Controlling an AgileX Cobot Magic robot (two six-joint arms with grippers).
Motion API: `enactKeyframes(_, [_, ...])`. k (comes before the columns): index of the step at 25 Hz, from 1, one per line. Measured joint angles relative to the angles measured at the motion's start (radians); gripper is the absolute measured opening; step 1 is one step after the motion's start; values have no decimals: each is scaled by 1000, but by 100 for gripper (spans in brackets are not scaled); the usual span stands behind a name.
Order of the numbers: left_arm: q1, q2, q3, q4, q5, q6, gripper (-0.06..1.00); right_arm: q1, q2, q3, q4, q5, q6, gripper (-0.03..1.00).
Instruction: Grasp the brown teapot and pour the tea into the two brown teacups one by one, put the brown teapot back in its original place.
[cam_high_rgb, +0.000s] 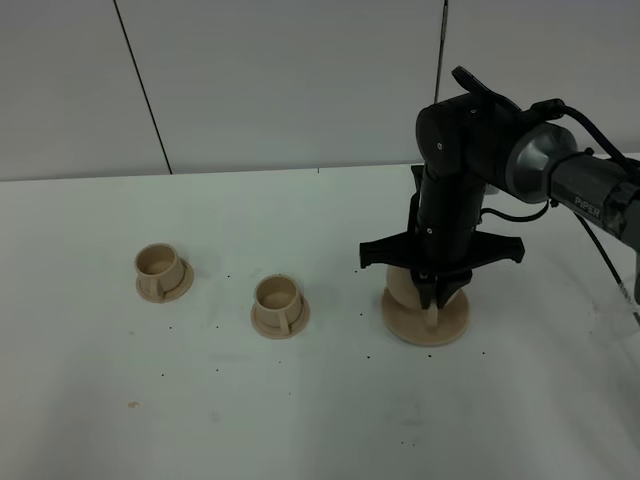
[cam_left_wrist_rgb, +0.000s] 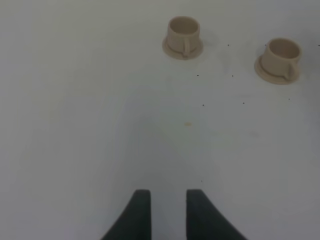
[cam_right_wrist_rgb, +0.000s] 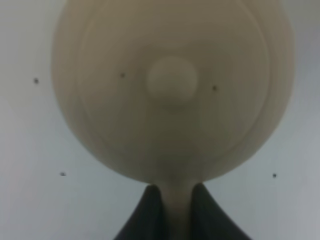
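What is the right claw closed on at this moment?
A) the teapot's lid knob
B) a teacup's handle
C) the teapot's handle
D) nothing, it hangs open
C: in the right wrist view the right claw pinches the tan handle of the brown teapot, and the lid knob sits clear of it.

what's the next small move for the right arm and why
Probably lift straight up: the right gripper is shut on the brown teapot by its handle while the pot rests on its saucer, apart from the nearer teacup.
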Motion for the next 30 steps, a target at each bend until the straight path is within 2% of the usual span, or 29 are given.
enactKeyframes(10, [0, 0, 0, 0, 0, 0, 24, 6, 0, -2, -10, 0, -6, 9])
enactKeyframes(15, [0, 0, 0, 0, 0, 0, 24, 24, -31, -2, -40, 1, -65, 9])
enactKeyframes(30, [0, 0, 0, 0, 0, 0, 24, 84, -123, -3, -56, 7, -653, 9])
